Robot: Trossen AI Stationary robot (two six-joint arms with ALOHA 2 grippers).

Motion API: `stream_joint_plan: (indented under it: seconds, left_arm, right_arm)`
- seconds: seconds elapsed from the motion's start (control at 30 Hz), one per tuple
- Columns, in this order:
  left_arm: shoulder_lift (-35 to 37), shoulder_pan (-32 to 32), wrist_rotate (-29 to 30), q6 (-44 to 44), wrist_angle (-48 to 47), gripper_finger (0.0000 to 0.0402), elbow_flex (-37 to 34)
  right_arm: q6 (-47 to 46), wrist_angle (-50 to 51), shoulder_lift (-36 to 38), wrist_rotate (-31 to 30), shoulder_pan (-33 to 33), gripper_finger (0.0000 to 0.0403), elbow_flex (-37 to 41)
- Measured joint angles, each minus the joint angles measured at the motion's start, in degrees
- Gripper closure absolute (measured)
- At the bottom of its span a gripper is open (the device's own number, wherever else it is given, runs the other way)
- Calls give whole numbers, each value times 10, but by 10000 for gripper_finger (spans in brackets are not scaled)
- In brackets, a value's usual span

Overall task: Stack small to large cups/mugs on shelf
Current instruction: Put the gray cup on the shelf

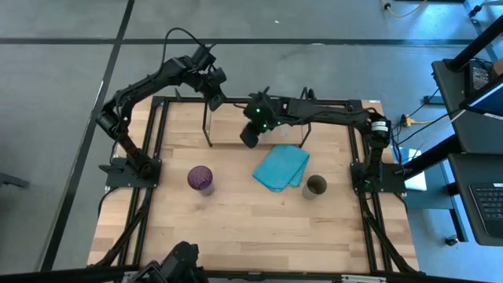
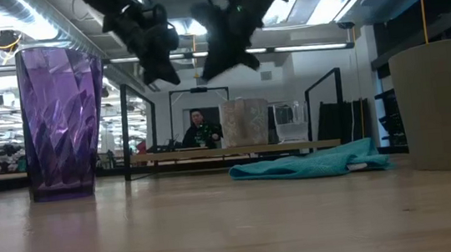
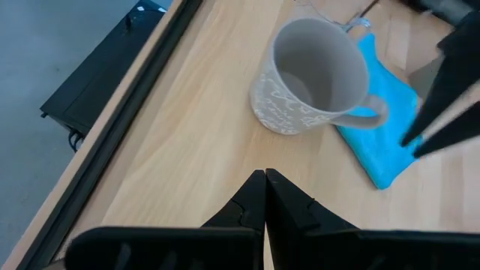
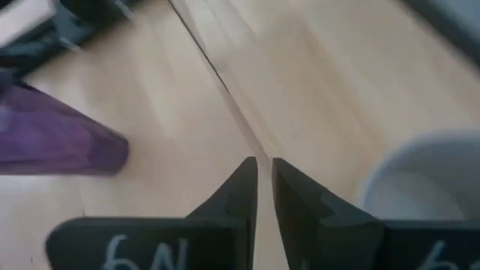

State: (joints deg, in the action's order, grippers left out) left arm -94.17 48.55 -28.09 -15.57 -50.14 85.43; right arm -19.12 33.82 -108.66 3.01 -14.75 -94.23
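Fingers pressed together and empty, the left claw (image 3: pixel 265 184) hovers just short of the grey mug (image 3: pixel 315 75); the right claw (image 4: pixel 262 176), nearly closed, holds nothing beside it.

Grey mug (image 3: pixel 311 75) and seemingly clear glass (image 2: pixel 291 123) on shelf (image 1: pixel 211 126), purple tumbler (image 1: pixel 200 179), olive cup (image 1: pixel 315 186) upright on table

Left pincer (image 1: pixel 215 101): raised at the far side, fingers closed together, empty. Right pincer (image 1: pixel 250 135): raised beside it, arm extended leftward, fingers nearly closed, empty.
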Motion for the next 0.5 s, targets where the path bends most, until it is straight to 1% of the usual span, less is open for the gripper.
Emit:
stream_joint_plan:
  seconds: [0.1, 0.17, 0.23, 0.33, 0.4, 0.5]
  left_arm:
    - [0, -10, 0, 0, 0, 401, 0]
    - [0, -17, 1, 0, 0, 401, 0]
    - [0, -23, 2, -1, 0, 401, 0]
    - [0, -29, 5, -1, 0, 401, 0]
    - [0, -32, 10, -1, 0, 401, 0]
    - [0, -36, 18, -14, -1, 401, 0]
  right_arm:
    - [57, -1, 0, -4, 3, 357, -44]
    - [98, 15, 0, -23, 4, 357, -84]
    - [130, 57, 0, -53, 4, 357, -129]
    - [146, 187, 0, -115, 4, 357, -205]
    - [133, 287, 1, -154, 4, 357, -246]
    - [83, 424, 1, -169, 4, 357, -287]
